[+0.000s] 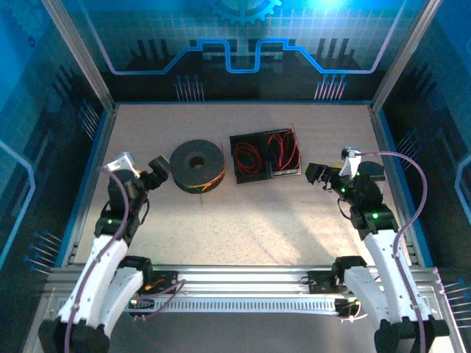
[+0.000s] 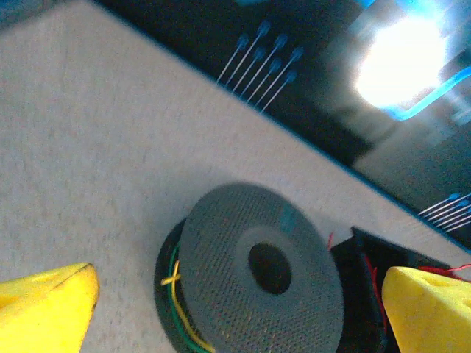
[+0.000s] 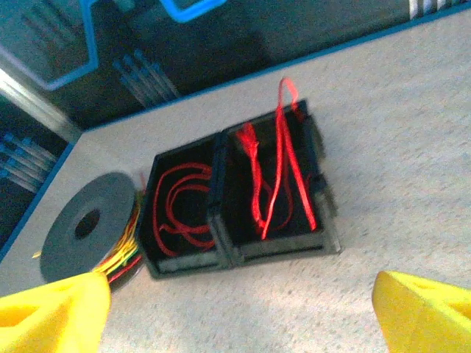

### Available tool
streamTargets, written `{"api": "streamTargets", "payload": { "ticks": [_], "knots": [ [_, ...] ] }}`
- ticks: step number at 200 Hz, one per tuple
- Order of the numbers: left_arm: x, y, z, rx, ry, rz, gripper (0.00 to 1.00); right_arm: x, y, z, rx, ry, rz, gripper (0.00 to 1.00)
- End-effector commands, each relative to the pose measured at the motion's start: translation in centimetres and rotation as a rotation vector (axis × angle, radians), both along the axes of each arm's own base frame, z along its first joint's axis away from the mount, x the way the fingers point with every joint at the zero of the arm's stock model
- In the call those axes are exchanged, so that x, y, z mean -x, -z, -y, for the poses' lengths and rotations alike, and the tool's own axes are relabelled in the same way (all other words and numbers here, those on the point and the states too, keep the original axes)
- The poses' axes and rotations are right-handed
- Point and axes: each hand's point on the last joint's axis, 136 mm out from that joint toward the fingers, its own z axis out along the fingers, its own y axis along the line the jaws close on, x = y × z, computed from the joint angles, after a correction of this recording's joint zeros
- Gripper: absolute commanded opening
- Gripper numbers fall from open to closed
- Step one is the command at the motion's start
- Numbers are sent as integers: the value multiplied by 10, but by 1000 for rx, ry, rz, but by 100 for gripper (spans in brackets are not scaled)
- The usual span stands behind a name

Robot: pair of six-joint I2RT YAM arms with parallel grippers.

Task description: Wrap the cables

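Near the middle of the table [image 1: 243, 213] sits a black tray [image 1: 265, 175] with 2 compartments, and the cables [image 1: 283, 148] lie inside it. The red loops are slack and unwrapped, some in each compartment. From the right wrist camera, the compartment on the tray's left holds a few rounded coils. The one on its right holds longer, narrower loops running front to back, and 1 loop rises over the tray's far rim. Just beside the tray on its left lies the spool [image 1: 197, 165], flat on the table, a dark round disc with a hole in the center. Thin yellow, green and orange strands [image 2: 176, 294] are wound around its edge, and from the right wrist view a few spill toward the tray's near left corner. The left gripper [image 1: 158, 168] hovers beyond the spool on the side away from the tray. Its yellow fingers [image 2: 44, 305] are spread wide with nothing between them, and the spool shows in the gap. The right gripper [image 1: 318, 175] hangs to the right of the tray, near its front corner and apart from it. Its fingers [image 3: 51, 309] are also spread and bare, with the tray and its cables framed between them.
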Motion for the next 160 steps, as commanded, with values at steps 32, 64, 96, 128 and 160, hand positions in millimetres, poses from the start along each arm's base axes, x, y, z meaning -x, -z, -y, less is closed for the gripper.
{"api": "streamTargets", "payload": {
  "ticks": [32,64,96,128,160],
  "knots": [
    [-43,44,-1,464,112,-192,90,7,22,-29,-98,-165,-91,75],
    [-73,55,-5,607,175,-201,77,6,30,-34,-102,-188,-120,65],
    [-106,64,-7,649,252,-202,75,3,33,-37,-108,-199,-136,62],
    [-132,79,-4,661,381,-251,69,2,35,-38,-94,-203,-161,62],
    [-146,97,1,701,457,-277,62,0,36,-41,-89,-211,-179,61]
  ]
}}
